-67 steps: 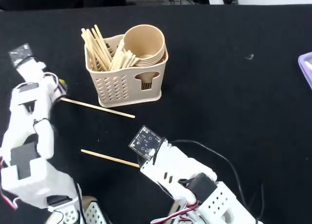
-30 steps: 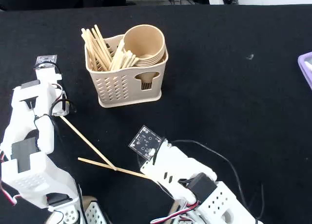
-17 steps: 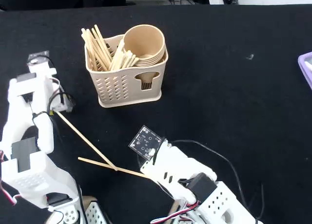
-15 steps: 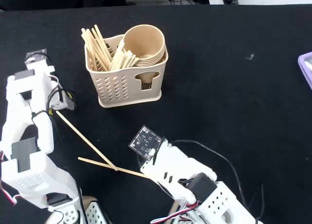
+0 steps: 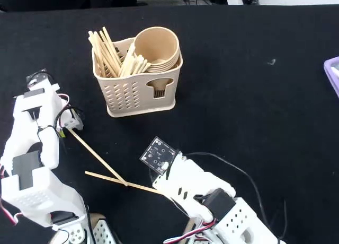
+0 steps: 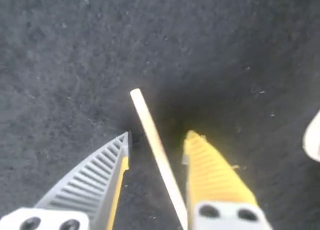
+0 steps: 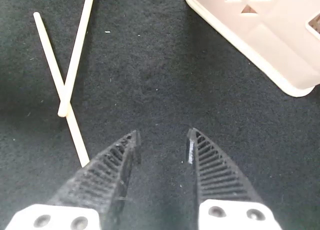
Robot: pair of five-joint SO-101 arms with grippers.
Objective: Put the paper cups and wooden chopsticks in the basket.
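Down at the black table (image 5: 254, 122), found the left gripper (image 6: 158, 136) spread open, jaws straddling the end of one loose chopstick (image 6: 147, 121) without clamping it. Saw that stick lying slantwise and meeting the second loose chopstick (image 5: 106, 178) at its other end. Found the right gripper (image 7: 163, 135) likewise released, holding nothing, poised just beside that crossing. Noted the basket (image 5: 139, 95) standing apart beyond both sticks, already packed with stacked paper cups (image 5: 157, 46) and a bundle of chopsticks (image 5: 107, 52).
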